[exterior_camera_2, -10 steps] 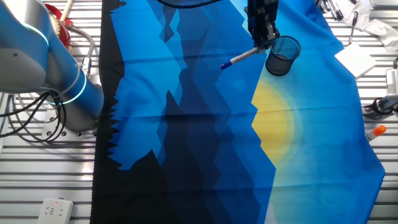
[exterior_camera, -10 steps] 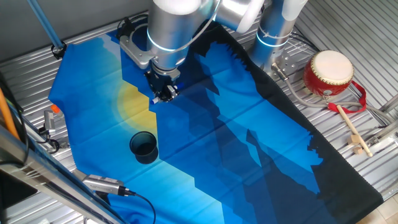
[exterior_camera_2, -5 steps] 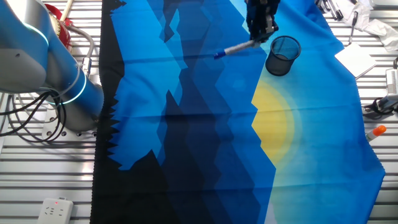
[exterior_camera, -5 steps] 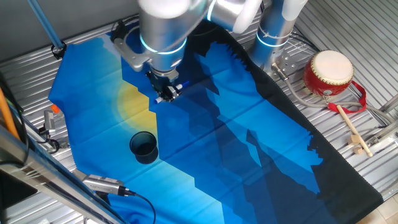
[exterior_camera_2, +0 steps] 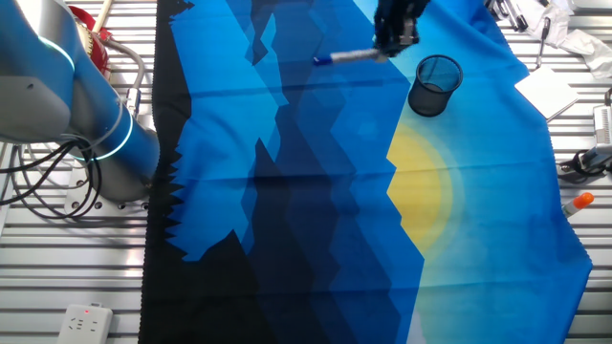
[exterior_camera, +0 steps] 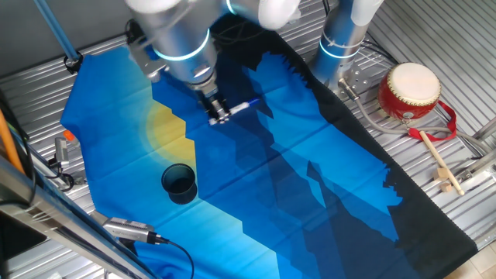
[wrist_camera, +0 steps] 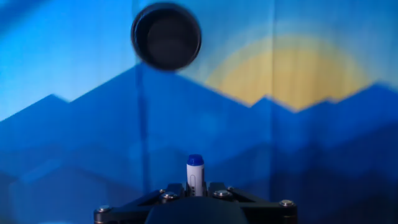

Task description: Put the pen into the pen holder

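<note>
My gripper (exterior_camera: pixel 219 113) is shut on the pen (exterior_camera: pixel 240 106), a slim white marker with a blue tip, and holds it above the blue cloth. The pen lies nearly level in the other fixed view (exterior_camera_2: pixel 346 57), blue tip to the left, with the gripper (exterior_camera_2: pixel 390 40) at its right end. In the hand view the pen (wrist_camera: pixel 195 175) sticks out between the jaws, blue tip up. The pen holder (exterior_camera: pixel 179 184), a dark round cup, stands upright on the cloth, apart from the gripper. It also shows in the other fixed view (exterior_camera_2: pixel 435 85) and in the hand view (wrist_camera: pixel 166 37) at the top.
A red-and-cream drum (exterior_camera: pixel 411 91) and a wooden drumstick (exterior_camera: pixel 439 161) lie at the right beyond the cloth. The arm's base (exterior_camera: pixel 346 35) stands at the back. An orange-tipped item (exterior_camera_2: pixel 578 202) and cables lie off the cloth's edge.
The gripper has risen with the pen and turned. The pen went from slanted to nearly level, its blue tip swinging up and away from the cup.
</note>
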Robot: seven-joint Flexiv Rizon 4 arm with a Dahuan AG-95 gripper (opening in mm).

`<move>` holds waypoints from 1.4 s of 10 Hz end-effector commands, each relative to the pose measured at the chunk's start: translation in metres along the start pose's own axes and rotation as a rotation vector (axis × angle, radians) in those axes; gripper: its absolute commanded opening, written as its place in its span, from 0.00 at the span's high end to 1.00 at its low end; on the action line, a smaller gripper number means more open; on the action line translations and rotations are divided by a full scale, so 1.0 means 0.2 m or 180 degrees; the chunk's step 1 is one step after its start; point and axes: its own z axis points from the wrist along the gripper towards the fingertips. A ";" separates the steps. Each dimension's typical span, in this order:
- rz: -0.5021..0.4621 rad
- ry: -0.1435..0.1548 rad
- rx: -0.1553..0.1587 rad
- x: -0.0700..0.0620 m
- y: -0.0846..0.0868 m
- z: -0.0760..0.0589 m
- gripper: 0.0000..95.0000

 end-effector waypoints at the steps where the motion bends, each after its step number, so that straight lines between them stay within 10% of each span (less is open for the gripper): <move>1: 0.0115 0.0085 -0.0073 0.09 0.05 0.00 1.00; 9: -0.0180 0.0063 -0.0057 -0.16 0.01 0.02 1.00; 14: -0.0046 0.0053 -0.0030 -0.19 -0.01 0.03 1.00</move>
